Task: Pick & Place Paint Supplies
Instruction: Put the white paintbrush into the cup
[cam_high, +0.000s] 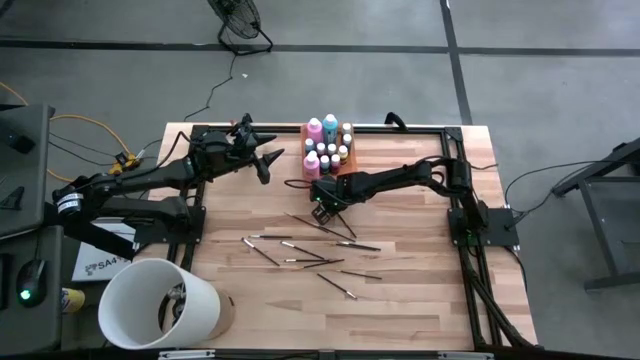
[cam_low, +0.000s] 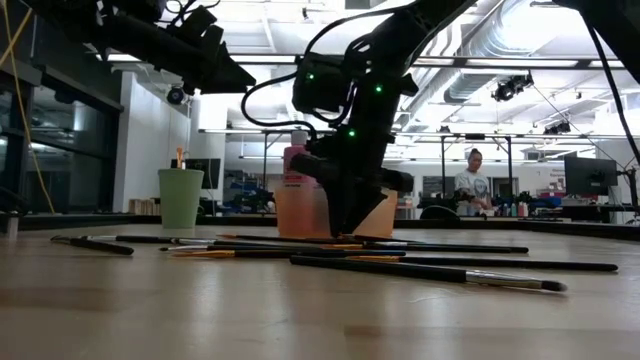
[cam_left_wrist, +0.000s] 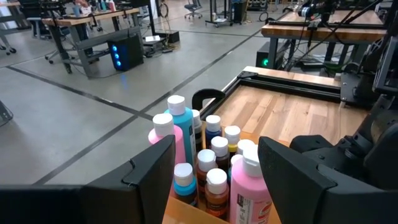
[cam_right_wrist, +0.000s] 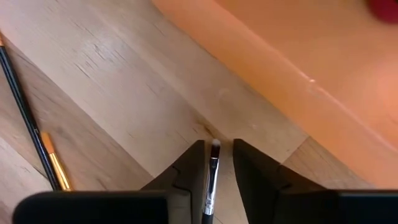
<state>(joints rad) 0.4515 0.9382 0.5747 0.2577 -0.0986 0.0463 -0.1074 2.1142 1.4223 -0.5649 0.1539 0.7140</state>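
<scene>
Between the right gripper's (cam_right_wrist: 216, 163) fingers, the brush (cam_right_wrist: 212, 180) is cut off by the frame edge; whether it is touched cannot be told.

Upper centre: the orange tray (cam_high: 344, 160) packed with bottles (cam_high: 322, 128) blocks the table's far edge.
Beside the tray: the right gripper (cam_high: 322, 208) sits low at the tray's near wall, its fingers (cam_right_wrist: 186, 171) flanking a brush (cam_right_wrist: 211, 177), filling that gap.
Upper left: the left gripper (cam_high: 268, 160) hangs raised just beside the tray.
Centre: scattered brushes (cam_high: 300, 252) litter the boards.
Lower right: bare wood (cam_high: 420, 300), open passage.
Lower left: a white bucket (cam_high: 160, 303) covers the corner.
</scene>
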